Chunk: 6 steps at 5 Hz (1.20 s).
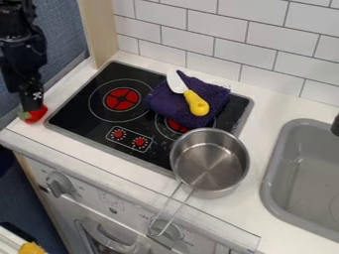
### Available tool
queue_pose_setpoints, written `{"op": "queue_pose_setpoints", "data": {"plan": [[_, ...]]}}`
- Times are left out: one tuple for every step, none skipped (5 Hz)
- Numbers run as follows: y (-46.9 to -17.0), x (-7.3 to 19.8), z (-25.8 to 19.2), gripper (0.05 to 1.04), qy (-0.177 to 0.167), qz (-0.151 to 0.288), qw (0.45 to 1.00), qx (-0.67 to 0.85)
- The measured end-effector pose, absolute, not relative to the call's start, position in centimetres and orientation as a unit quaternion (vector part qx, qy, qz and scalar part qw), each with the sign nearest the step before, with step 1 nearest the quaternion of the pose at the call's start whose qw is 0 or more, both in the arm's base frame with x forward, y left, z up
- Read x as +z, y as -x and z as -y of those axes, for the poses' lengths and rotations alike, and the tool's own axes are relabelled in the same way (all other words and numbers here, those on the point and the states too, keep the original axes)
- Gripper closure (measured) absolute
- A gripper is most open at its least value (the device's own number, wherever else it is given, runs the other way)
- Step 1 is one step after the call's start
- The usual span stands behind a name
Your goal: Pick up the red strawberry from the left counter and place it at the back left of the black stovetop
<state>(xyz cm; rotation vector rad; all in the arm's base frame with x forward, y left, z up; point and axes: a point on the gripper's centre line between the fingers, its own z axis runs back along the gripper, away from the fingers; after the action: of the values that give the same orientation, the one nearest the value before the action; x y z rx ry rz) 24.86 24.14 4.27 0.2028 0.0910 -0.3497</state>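
The black gripper hangs down at the left side, over the narrow counter strip left of the stove. Directly at its lower end is a small red toy with a green part on its left; the gripper hides its top. On the stove's back right part lies a bunched purple cloth. A toy knife with a yellow handle and a white blade rests across the cloth. The metal pot stands at the stove's front right corner, its wire handle pointing toward the front edge.
The black stove top with red burner marks takes up the middle of the counter. A grey sink is at the right, with a dark faucet at its edge. White wall tiles stand behind, and a wooden post rises at the back left.
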Motion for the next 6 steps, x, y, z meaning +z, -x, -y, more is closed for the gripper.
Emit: {"op": "queue_pose_setpoints", "data": {"plan": [[-24.3, 3.6, -23.7, 0.082, -0.104, -0.057, 0.978, -0.171], [-24.4, 3.5, -23.6, 0.082, -0.107, -0.056, 0.978, -0.169], [-24.6, 3.1, -23.1, 0.082, -0.093, -0.041, 0.978, -0.181], [-24.4, 2.5, -23.1, 0.081, -0.093, -0.048, 0.978, -0.18], [-24.6, 2.1, -22.9, 0.082, -0.096, -0.049, 0.978, -0.177], [-24.7, 1.8, -22.9, 0.134, -0.096, -0.053, 0.979, -0.171]]}}
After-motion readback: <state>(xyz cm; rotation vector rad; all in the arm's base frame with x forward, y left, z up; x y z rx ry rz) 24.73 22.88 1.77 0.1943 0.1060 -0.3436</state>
